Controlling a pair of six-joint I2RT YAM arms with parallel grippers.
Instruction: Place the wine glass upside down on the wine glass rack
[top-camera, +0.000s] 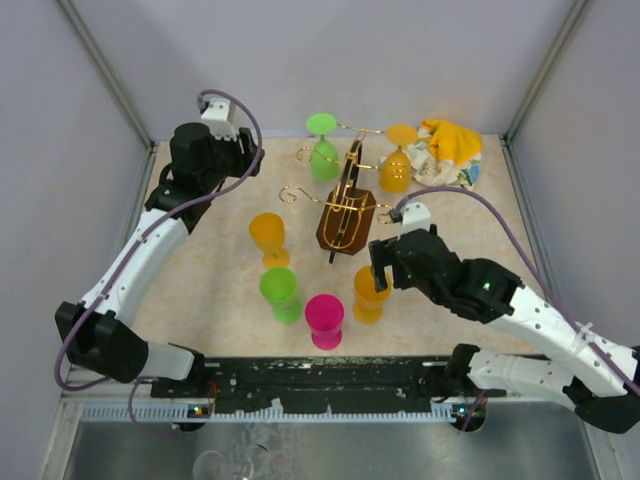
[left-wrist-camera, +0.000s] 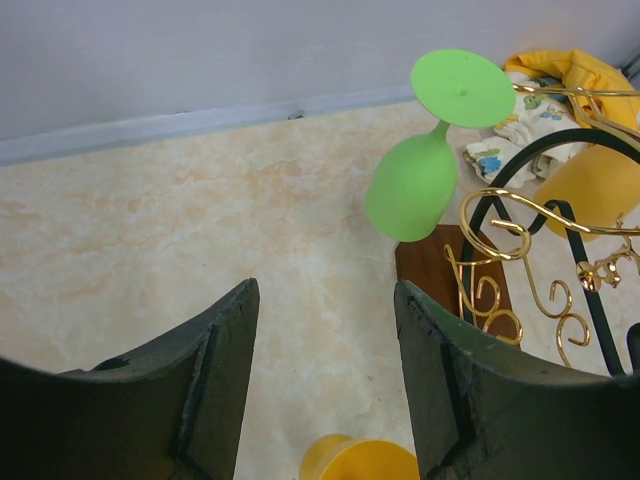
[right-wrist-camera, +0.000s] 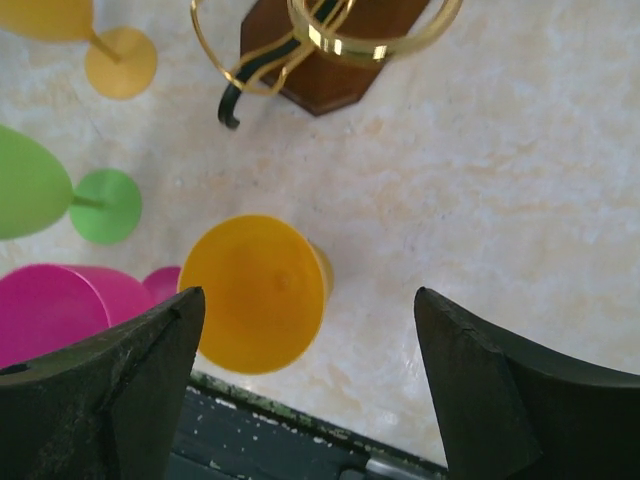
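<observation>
Task status: partly complete.

1. The wine glass rack (top-camera: 345, 210) stood at the middle of the worktop (top-camera: 200, 270). Two glasses hung from its gold arms, bowl down: the hung green glass (top-camera: 323, 155) on a far-left arm and the hung orange glass (top-camera: 397, 170) on a far-right arm.
2. Four glasses stood base down on the worktop, on the near side of the rack: the left orange glass (top-camera: 268, 232), the standing green glass (top-camera: 281, 292), the pink glass (top-camera: 325, 318) and the near orange glass (right-wrist-camera: 255, 295). None of these was on the rack yet.
3. My right pincer (right-wrist-camera: 307, 300) was spread wide above the near orange glass. The bowl lay below and between the fingers, nearer the left one, and neither finger touched it. I judged this glass to be the next one to hang. Gripping, lifting, inverting and hooking it were all yet to be done.
4. My left pincer (left-wrist-camera: 325, 290) was spread and held nothing. It was positioned at the far left of the worktop and faced the hung green glass.
</observation>
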